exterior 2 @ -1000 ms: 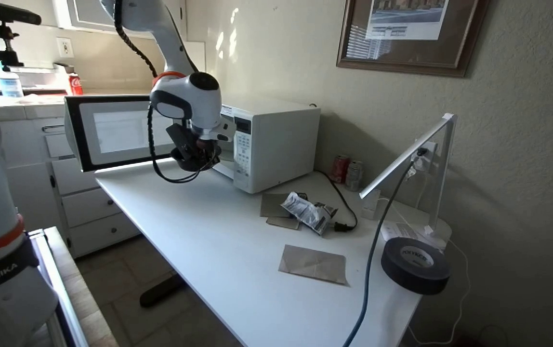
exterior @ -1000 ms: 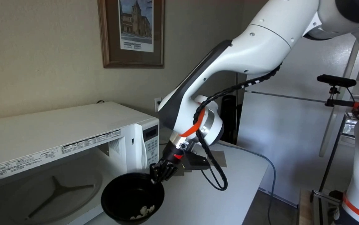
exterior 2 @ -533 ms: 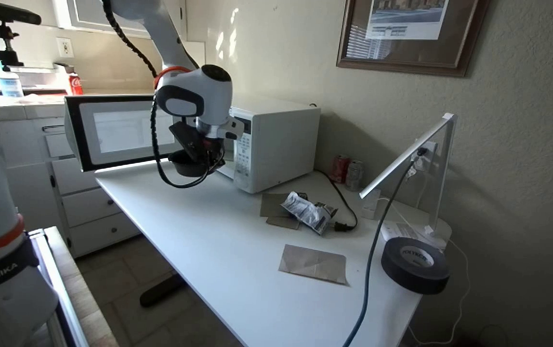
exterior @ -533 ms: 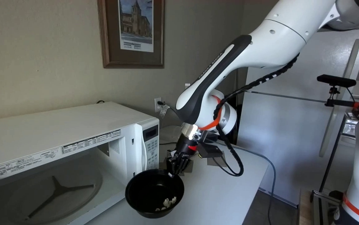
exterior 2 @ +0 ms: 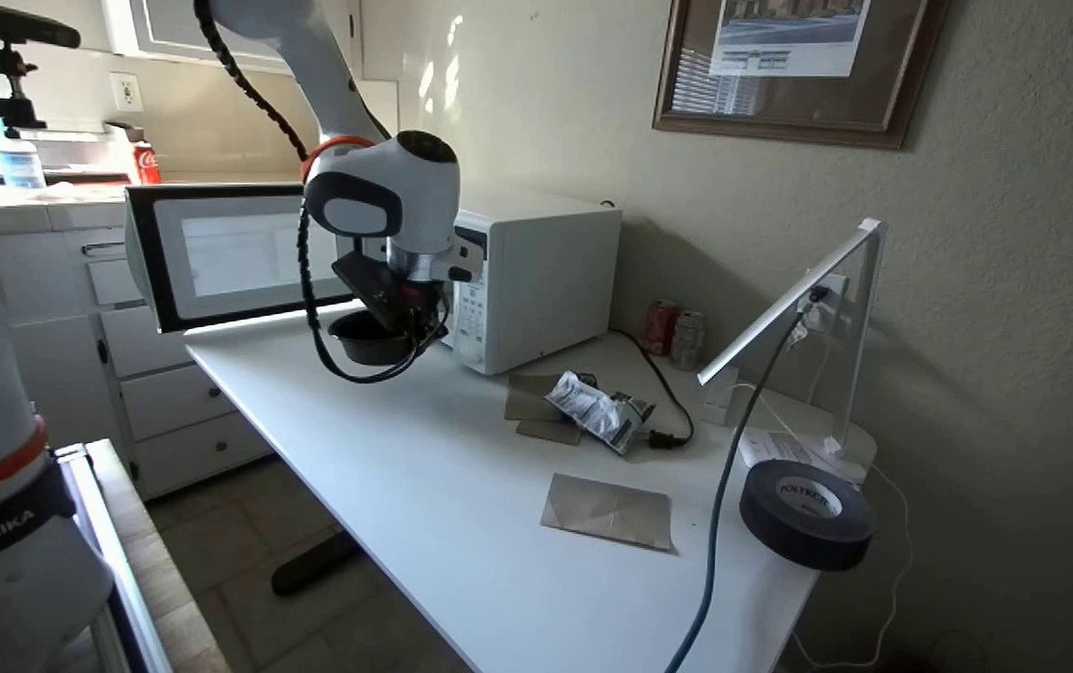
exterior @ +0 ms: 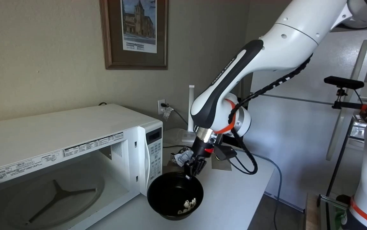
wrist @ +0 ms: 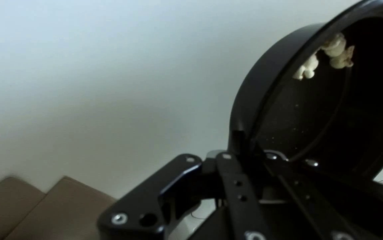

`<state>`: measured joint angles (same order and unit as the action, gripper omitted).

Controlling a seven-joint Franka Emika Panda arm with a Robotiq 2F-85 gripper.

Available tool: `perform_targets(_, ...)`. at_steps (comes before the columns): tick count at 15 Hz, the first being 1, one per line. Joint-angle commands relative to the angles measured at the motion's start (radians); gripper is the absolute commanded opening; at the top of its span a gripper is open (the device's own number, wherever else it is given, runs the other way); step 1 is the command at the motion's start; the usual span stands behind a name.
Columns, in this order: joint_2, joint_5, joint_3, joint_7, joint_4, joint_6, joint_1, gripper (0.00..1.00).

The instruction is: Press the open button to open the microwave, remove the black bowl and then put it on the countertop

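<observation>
The gripper [wrist: 251,148] clenches the rim of the black bowl [wrist: 325,96], cut off at two o'clock in the wrist view, popcorn [wrist: 336,48] inside. Whether the bowl's base meets the countertop [exterior 2: 462,505] I cannot tell. At the bowl's ten o'clock in an exterior view gapes the cut-off microwave [exterior: 74,137]; its door [exterior 2: 247,257] shows only in an exterior view, drawers [exterior 2: 172,402] farther back.

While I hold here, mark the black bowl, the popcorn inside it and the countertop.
Black bowl [exterior: 170,195]: in an exterior view, on its inner surface.
Popcorn [wrist: 335,46]: in the wrist view, on one pale piece.
Countertop [exterior 2: 462,486]: in an exterior view, on its white top surface.
</observation>
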<state>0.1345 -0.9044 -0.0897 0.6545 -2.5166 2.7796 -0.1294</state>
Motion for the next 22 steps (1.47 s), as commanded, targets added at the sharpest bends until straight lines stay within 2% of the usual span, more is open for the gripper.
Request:
perform_targets(1,-0.003,0.01,0.007,0.045,-0.052,0.028,0.006,0.02)
perform_targets(10,0.053,-0.014,0.003,0.081,-0.071,0.099,0.006,0.02)
perform_targets(11,0.058,-0.014,0.004,0.073,-0.067,0.1,0.006,0.31)
perform_targets(13,0.059,-0.014,0.004,0.065,-0.063,0.103,0.005,0.38)
perform_targets(21,0.025,0.012,0.01,0.017,-0.036,0.141,-0.006,0.98)
perform_targets(22,0.012,0.009,0.007,0.013,-0.029,0.136,-0.008,1.0)
